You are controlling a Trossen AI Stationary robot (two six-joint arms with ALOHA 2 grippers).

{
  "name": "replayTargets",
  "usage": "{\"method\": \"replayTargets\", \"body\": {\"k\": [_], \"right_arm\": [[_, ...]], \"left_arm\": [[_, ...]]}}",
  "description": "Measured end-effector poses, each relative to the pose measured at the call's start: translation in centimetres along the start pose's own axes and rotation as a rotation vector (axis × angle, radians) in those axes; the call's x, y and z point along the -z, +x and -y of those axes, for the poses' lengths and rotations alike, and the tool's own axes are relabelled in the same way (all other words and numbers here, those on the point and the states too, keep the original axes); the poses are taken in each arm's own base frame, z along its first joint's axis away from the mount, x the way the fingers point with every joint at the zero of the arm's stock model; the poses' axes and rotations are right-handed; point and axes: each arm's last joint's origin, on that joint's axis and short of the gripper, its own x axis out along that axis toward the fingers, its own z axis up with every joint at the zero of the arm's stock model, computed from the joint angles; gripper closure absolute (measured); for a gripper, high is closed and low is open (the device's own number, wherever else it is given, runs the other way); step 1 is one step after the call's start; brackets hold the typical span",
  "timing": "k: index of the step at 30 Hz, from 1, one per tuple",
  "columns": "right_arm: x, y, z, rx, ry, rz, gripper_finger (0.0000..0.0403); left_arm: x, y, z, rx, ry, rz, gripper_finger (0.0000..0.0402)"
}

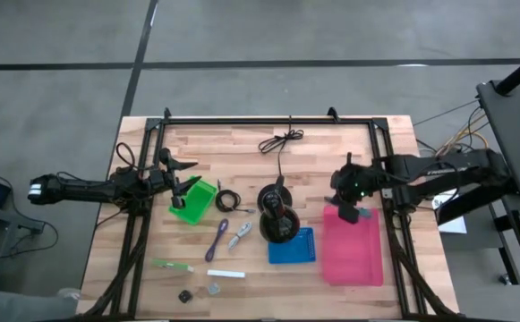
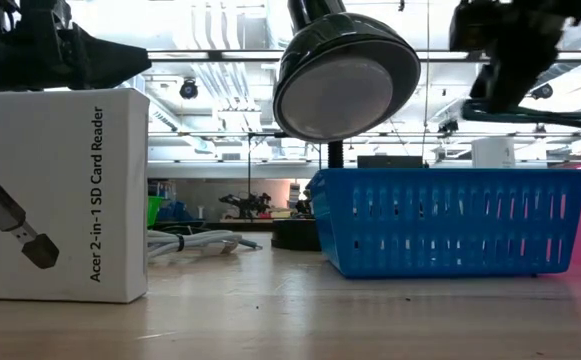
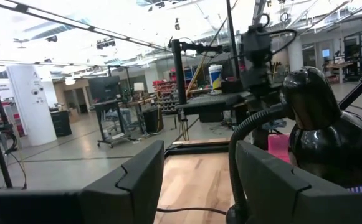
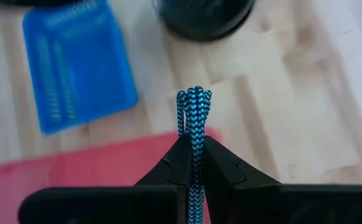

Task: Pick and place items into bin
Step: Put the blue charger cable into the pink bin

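Observation:
My right gripper (image 1: 355, 210) hangs over the far end of the pink bin (image 1: 353, 255), shut on a blue-and-black braided cord (image 4: 194, 109). Beside the pink bin lie a blue basket (image 1: 292, 245) and the black stand (image 1: 277, 217). My left gripper (image 3: 199, 186) stands open and holds nothing, level above the table's left side by the green bin (image 1: 193, 202). Loose on the wood lie a purple tool (image 1: 217, 240), a black cable coil (image 1: 231, 201), a green stick (image 1: 172, 266) and two small cubes (image 1: 185, 296). My right gripper pinches the braided cord between its two fingers (image 4: 168, 163), which slant down from above. The cord's folded end (image 4: 194, 99), several strands side by side, sticks out past the fingertips. It is lifted clear above the pink bin's edge and the wood.
A long black cord (image 1: 282, 140) lies near the table's far edge. The stand's round head (image 2: 345, 85) rises above the blue basket (image 2: 450, 220). A white card-reader box (image 2: 55, 195) stands at the near edge. Black frame rails run along both table sides.

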Motion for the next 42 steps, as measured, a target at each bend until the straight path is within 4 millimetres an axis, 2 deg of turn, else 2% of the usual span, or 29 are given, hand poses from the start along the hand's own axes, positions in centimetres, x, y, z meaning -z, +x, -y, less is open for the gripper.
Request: {"method": "replayTargets", "body": {"k": [11, 17, 27, 42], "right_arm": [[1.2, 1.4, -2.3, -0.014, -0.133, -0.119, 0.039], [1.5, 2.5, -2.2, 0.03, -0.14, -0.216, 0.039], [1.5, 4.3, -2.3, 0.048, -0.181, -0.277, 0.039], [2.2, 5.9, -1.9, 0.027, -0.205, -0.245, 0.039]], "left_arm": [[0.0, 0.0, 0.0, 0.001, 0.001, -0.003, 0.0217], [0.0, 0.0, 0.0, 0.001, 0.001, -0.003, 0.0217], [0.0, 0.0, 0.0, 0.001, 0.001, -0.004, 0.0217], [0.0, 0.0, 0.0, 0.001, 0.001, -0.004, 0.0217]]}}
